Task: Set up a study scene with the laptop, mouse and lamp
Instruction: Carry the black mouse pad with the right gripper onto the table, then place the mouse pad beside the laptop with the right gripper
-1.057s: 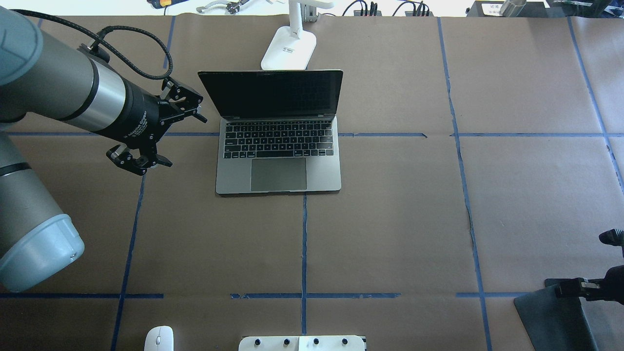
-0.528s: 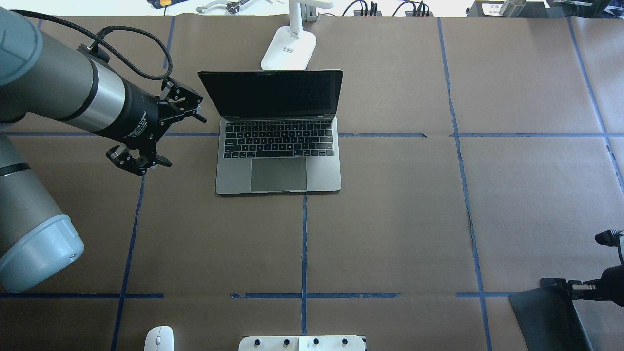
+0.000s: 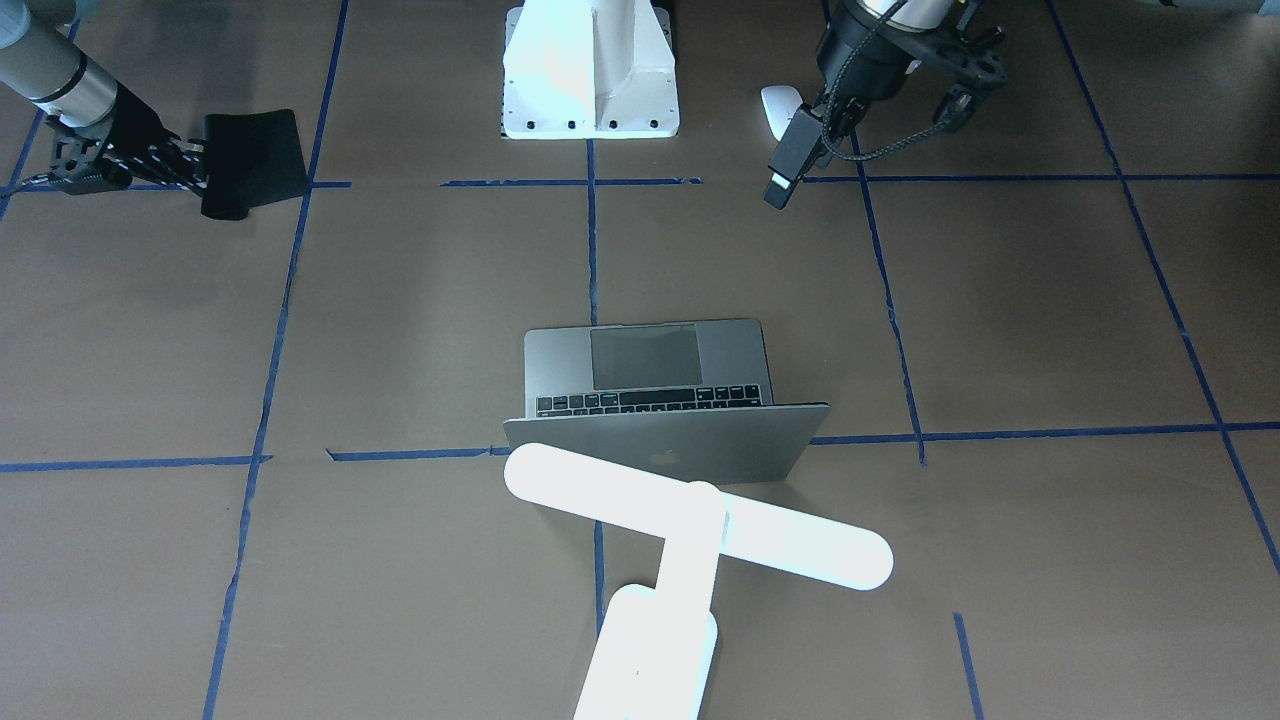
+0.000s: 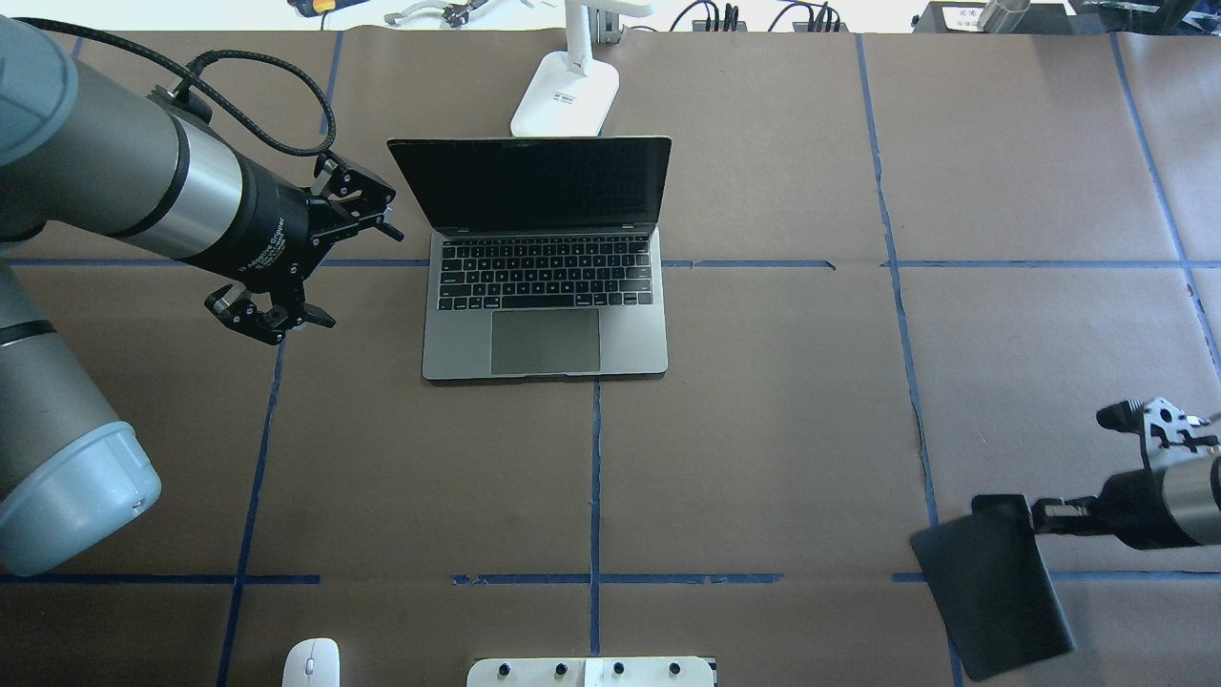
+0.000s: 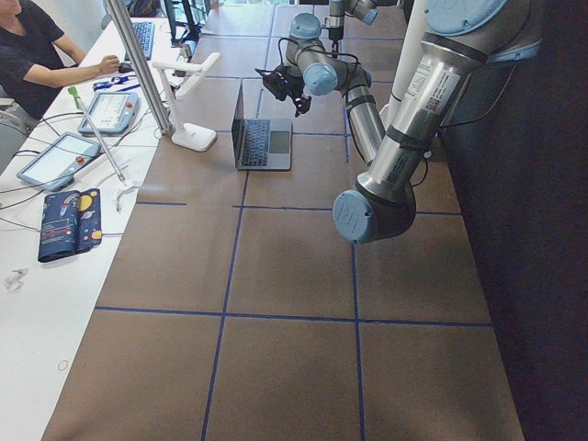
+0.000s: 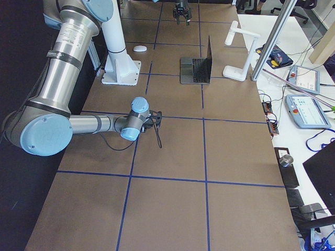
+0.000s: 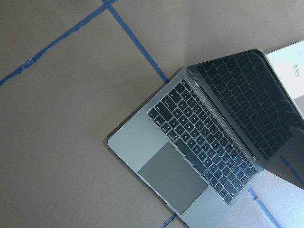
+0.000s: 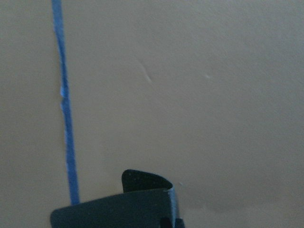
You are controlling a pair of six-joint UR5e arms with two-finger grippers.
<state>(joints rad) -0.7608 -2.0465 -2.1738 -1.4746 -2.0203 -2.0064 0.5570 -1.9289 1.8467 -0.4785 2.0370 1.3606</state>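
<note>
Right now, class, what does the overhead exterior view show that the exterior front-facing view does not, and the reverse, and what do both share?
Only the overhead exterior view shows the thin grey metal laptop's dark screen. Only the exterior front-facing view shows the apple logo on its lid and the whole glowing bar head of the white T-shaped desk lamp. Both show the open laptop, the small white oval mouse, the left gripper, open, and the right gripper shut on the black rectangular mouse pad.
</note>
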